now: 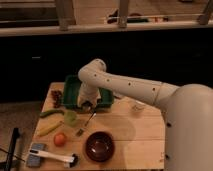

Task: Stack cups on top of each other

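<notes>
A pale green cup [70, 117] stands upright on the wooden table [140, 132], just in front of the left part of a green tray [70, 86]. My gripper [88, 105] hangs down from the white arm [125, 85] over the tray's front edge, a little right of and behind the green cup. A small dark round shape shows at the gripper's tip; I cannot tell if it is the greyish cup. A small pale round object [138, 105] stands right of the tray.
A wide dark brown bowl [99, 145] sits at the front centre. A fork [86, 122], an orange fruit [60, 139], green and yellow produce [49, 114], dark grapes [57, 97], a white-handled brush [52, 156] and a sponge [35, 155] lie on the left.
</notes>
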{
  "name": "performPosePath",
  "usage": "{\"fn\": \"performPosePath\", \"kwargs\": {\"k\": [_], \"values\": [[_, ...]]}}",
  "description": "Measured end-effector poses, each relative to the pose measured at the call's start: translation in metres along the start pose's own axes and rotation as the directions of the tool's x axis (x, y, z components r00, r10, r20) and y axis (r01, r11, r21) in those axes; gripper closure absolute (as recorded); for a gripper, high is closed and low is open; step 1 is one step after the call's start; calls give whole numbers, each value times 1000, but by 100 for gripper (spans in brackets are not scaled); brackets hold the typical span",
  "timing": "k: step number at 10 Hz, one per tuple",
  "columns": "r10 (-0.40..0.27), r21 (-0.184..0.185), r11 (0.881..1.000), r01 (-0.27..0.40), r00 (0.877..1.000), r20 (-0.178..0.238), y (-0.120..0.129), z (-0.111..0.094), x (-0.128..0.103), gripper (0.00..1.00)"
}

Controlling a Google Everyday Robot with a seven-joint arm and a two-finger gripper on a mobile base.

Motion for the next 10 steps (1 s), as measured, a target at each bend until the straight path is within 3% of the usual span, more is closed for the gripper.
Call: {"fn": "performPosePath", "kwargs": {"k": [7, 10], "values": [[-90, 40, 995, 90, 996, 16, -31, -11, -10, 94], [-123, 32, 992, 122, 992, 28, -46, -13, -14, 94]]}}
